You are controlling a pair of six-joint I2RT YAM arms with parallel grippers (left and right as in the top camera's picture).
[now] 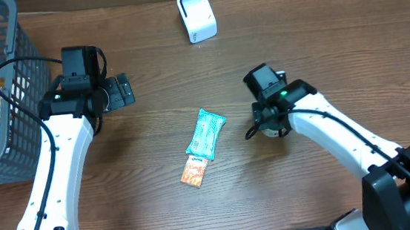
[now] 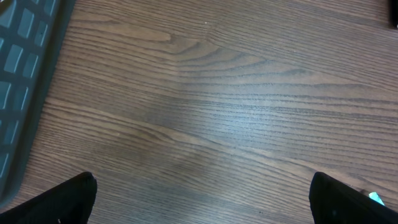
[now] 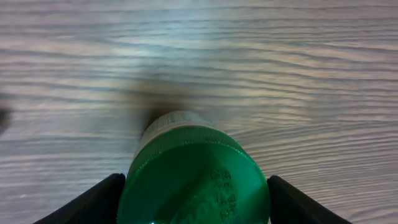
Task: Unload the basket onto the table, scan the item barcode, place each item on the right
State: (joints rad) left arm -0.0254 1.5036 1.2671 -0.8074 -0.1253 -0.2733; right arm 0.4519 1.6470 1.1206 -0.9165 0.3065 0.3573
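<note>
A bottle with a green screw cap (image 3: 194,180) stands upright on the wooden table. My right gripper (image 3: 196,190) reaches down over it, and both black fingers press against the sides of the cap. From overhead only a pale sliver of the bottle (image 1: 270,131) shows under the right gripper (image 1: 271,118). A white barcode scanner (image 1: 196,15) stands at the back of the table. My left gripper (image 1: 119,93) hovers open over bare wood at the left, with nothing between its fingers (image 2: 68,202).
A teal snack packet (image 1: 207,133) and a small orange packet (image 1: 194,172) lie in the middle of the table. A grey plastic basket (image 1: 18,64) holding snack packs stands at the far left, and its wall (image 2: 25,74) shows in the left wrist view.
</note>
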